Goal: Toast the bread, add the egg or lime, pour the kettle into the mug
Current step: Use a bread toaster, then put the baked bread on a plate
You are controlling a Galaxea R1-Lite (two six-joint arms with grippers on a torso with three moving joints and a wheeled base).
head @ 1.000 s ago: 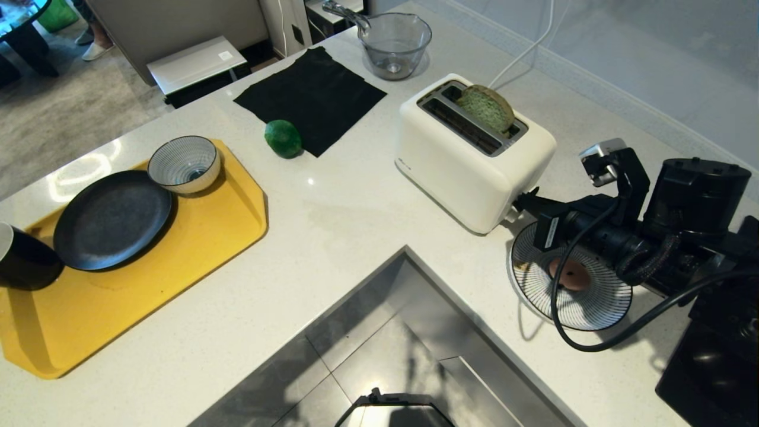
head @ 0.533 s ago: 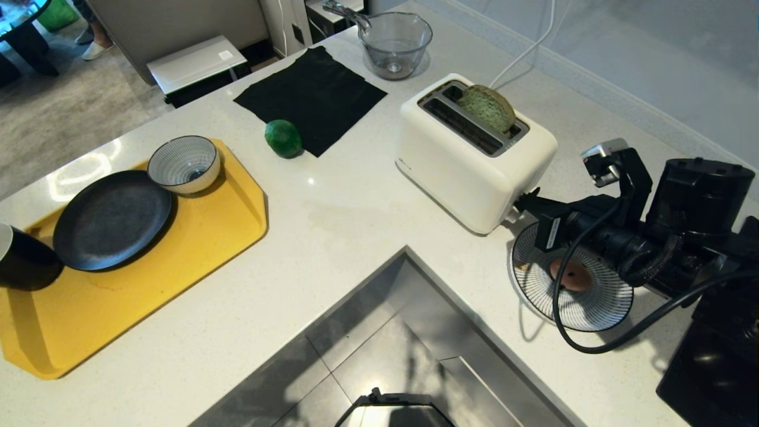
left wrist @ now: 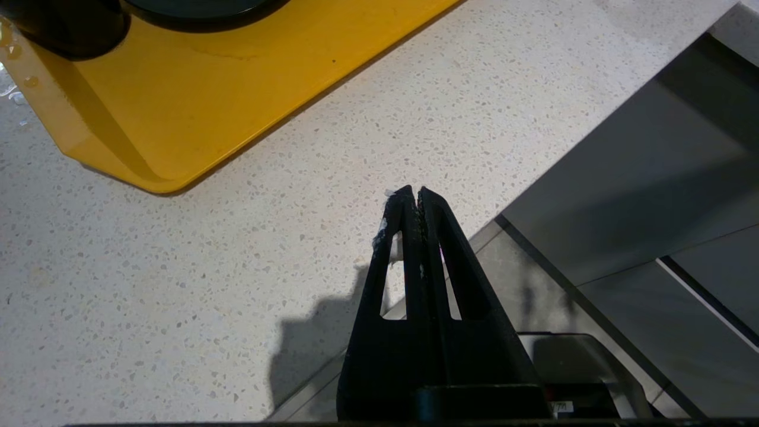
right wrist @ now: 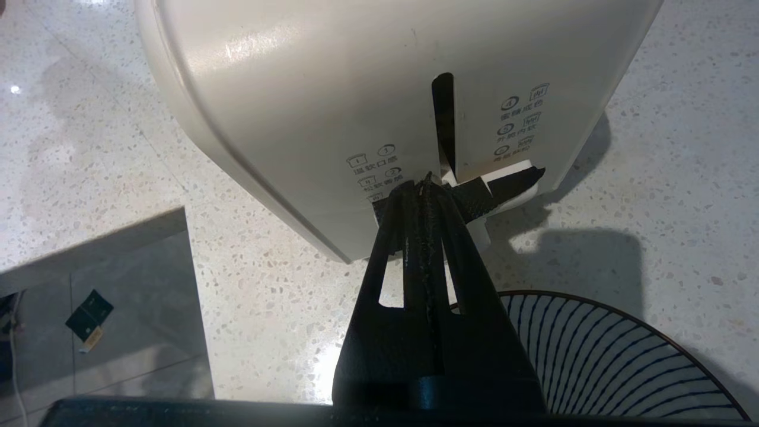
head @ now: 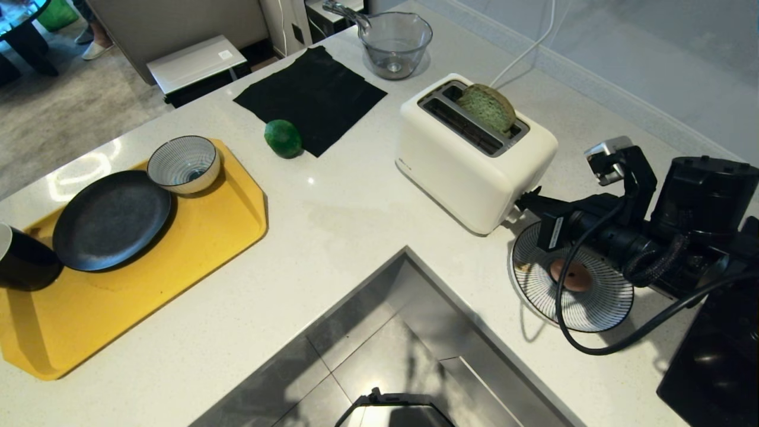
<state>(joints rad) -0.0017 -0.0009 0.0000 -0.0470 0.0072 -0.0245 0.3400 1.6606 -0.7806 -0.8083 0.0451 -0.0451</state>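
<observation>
Here the bread (head: 486,107) stands upright in the far slot of the white toaster (head: 468,169), its rounded top poking above the rim. My right pincer (right wrist: 428,182) has its fingers pressed together, tips at the toaster's lever (right wrist: 504,184) low on the end wall, just under the slot. Beside it, under my right arm, the egg (head: 569,274) lies in a striped plate (head: 593,308). The kettle (head: 705,190) stands beyond the toaster. The lime (head: 283,138) rests on the surface touching a black cloth (head: 311,95). The mug (head: 24,261) sits on the yellow tray (head: 195,237) beside a dark plate (head: 109,219) and a striped bowl (head: 184,164). My left pincer (left wrist: 413,193), fingers together and empty, hangs over the surface near the tray's corner.
</observation>
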